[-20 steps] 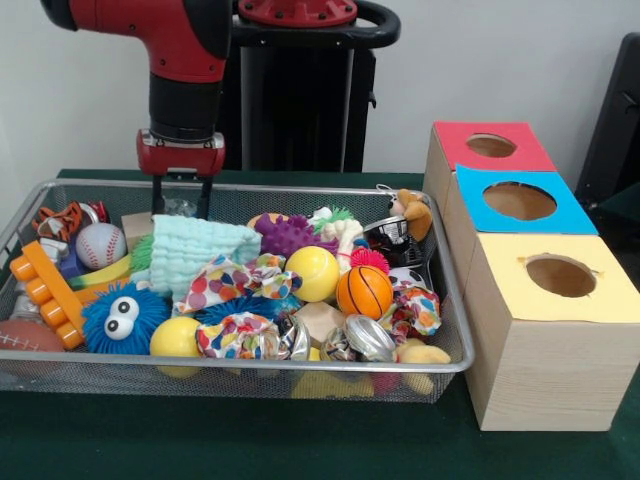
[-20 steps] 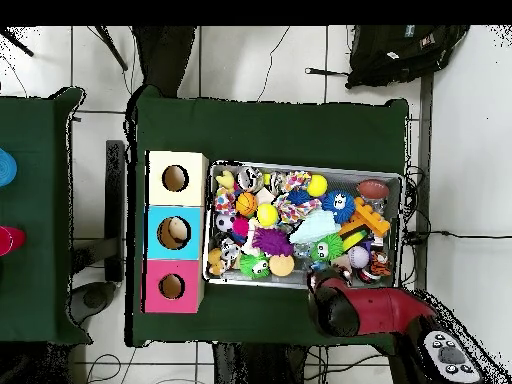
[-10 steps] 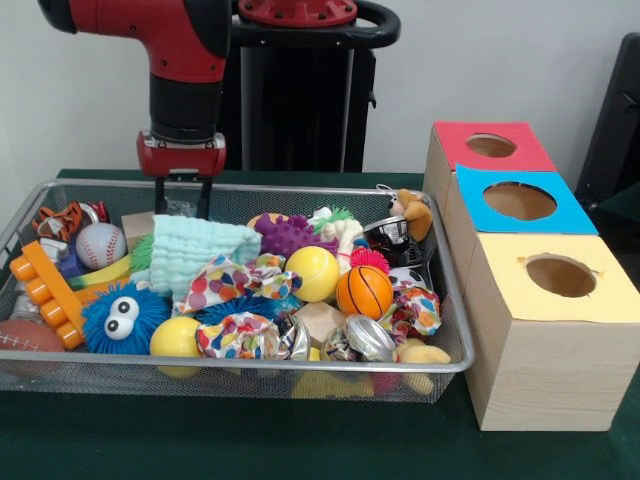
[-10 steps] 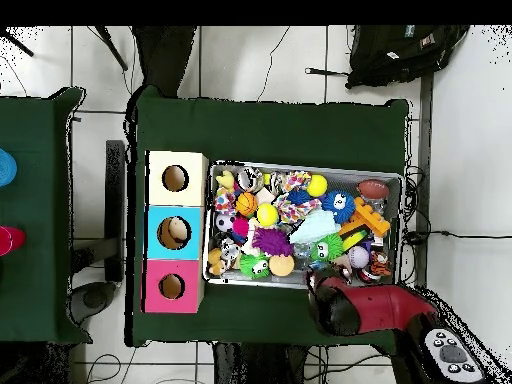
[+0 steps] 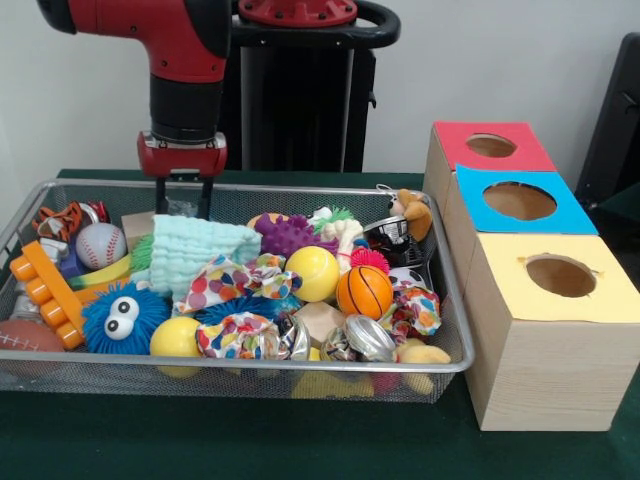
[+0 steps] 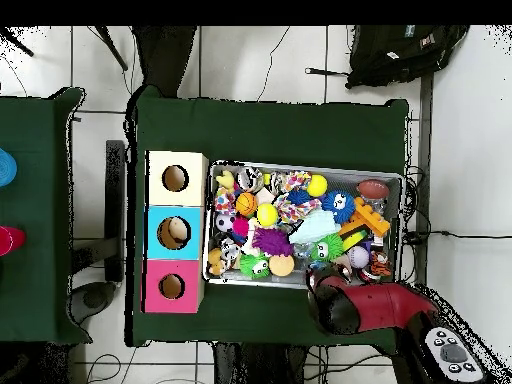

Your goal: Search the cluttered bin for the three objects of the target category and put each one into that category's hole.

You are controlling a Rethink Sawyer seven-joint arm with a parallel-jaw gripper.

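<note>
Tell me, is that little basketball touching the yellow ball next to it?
Touching, it seems. In the front view the basketball and the yellow ball overlap with no gap between them; the overhead view is too small to confirm.

Robot lab: green-clothed table (image 6: 270,125) on tiled floor (image 6: 250,60), loose cables (image 6: 285,55), black backpack (image 6: 405,52), wire bin (image 5: 235,375) of toys, three colour-topped boxes (image 5: 545,330) with holes.
</note>
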